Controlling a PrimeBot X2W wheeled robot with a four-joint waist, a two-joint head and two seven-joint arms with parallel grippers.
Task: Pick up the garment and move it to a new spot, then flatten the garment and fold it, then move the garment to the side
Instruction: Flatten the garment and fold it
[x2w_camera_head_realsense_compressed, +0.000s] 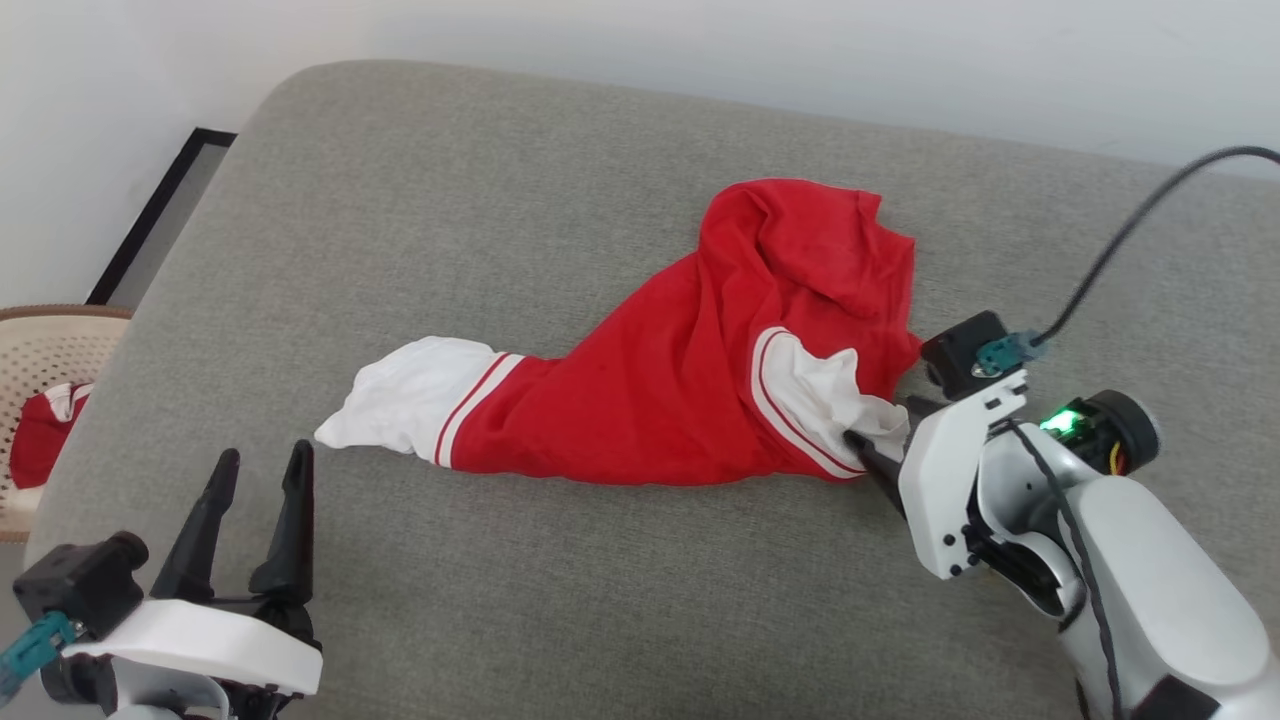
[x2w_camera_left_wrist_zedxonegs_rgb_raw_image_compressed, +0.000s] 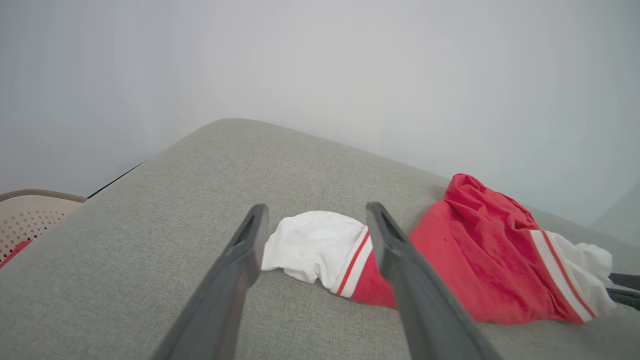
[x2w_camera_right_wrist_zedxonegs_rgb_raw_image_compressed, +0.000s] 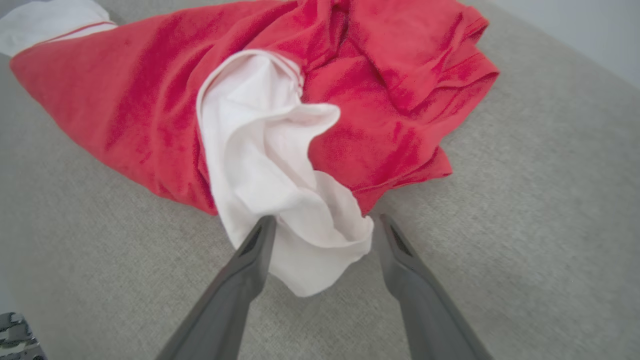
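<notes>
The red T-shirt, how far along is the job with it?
Nothing looks done: the garment lies crumpled on the grey cushion. In hand: the right gripper, open, has its fingers either side of a white sleeve, not yet closed. The left gripper hovers open, apart. Left: lifting, moving, flattening, folding, setting aside.

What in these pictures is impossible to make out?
- Shirt: crumpled onto itself in every view, so its collar and front are hidden.
- Basket: cut off by the head view's left edge and the cushion; the red cloth inside shows only in part.
- Right tool: in the head view the sleeve bunches against its fingers, so whether they touch the cloth is unclear.
</notes>
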